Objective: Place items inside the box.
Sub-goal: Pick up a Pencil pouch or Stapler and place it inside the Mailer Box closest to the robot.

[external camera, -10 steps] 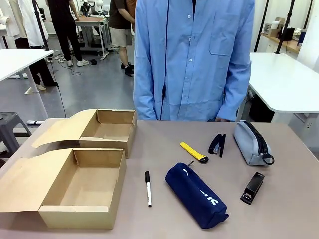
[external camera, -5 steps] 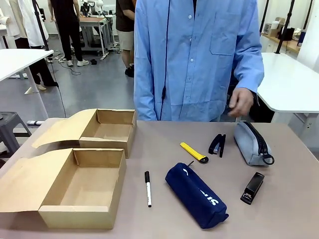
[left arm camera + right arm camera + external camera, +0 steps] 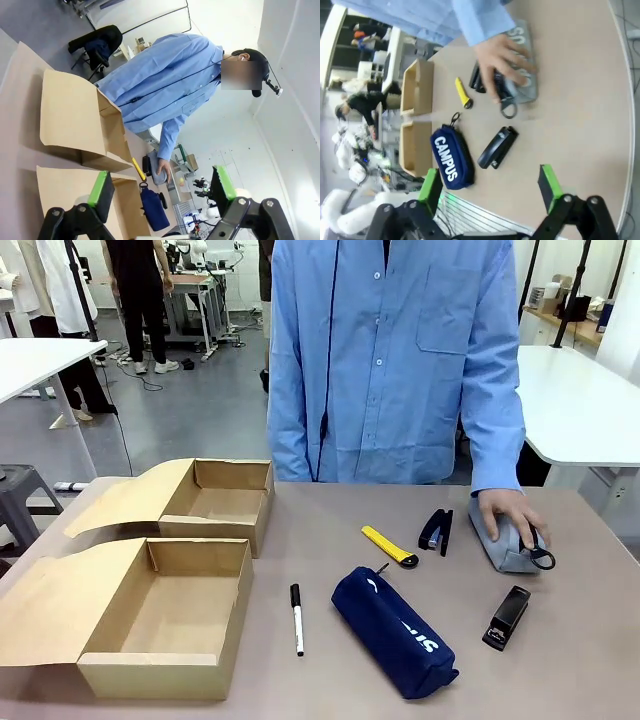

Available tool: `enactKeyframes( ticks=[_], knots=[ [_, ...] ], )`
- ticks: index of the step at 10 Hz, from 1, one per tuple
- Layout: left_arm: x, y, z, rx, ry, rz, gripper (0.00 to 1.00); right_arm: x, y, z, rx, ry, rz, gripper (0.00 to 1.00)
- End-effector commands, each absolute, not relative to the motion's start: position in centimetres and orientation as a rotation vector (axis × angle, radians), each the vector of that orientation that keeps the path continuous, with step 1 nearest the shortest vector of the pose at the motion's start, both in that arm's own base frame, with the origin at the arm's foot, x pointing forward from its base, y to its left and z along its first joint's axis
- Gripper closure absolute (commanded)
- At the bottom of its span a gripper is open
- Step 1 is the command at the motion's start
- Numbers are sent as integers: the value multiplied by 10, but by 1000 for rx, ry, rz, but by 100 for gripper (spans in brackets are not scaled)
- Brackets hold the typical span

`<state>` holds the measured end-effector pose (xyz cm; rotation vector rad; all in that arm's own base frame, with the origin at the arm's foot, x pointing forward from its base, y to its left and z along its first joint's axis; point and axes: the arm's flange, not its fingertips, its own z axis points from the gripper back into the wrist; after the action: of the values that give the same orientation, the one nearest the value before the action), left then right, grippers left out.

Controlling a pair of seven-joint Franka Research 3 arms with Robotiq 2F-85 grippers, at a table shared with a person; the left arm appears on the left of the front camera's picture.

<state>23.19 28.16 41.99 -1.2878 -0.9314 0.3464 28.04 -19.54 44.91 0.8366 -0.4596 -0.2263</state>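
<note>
While the person's hand (image 3: 510, 512) is resting on the grey zip pouch (image 3: 497, 548), apparently to grasp it, the left claw (image 3: 161, 185) and right claw (image 3: 490, 187) are hanging spread and empty. The box (image 3: 150, 675) is lying open-lidded at the surface's (image 3: 320, 530) near left, ready for loading.

bright even indoor light | soft shadows | wrist views wide-angle warped | front sharp

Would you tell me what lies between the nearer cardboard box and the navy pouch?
In the front view, the white black-capped marker lies alone on that stretch, touching neither the box nor the navy pouch.
</note>
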Motion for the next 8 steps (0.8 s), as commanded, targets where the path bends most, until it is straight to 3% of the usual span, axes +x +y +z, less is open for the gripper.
enactKeyframes(
  ticks=[1, 3, 8],
  knots=[
    [233, 282, 420, -1295, -968, 328, 0, 208, -268, 435, 905, -570, -402, 0],
    [233, 282, 420, -1295, -968, 328, 0, 175, -294, 422, 962, -645, -524, 0],
    [233, 282, 420, -1295, -968, 328, 0, 192, -285, 423, 940, -605, -477, 0]
  ],
)
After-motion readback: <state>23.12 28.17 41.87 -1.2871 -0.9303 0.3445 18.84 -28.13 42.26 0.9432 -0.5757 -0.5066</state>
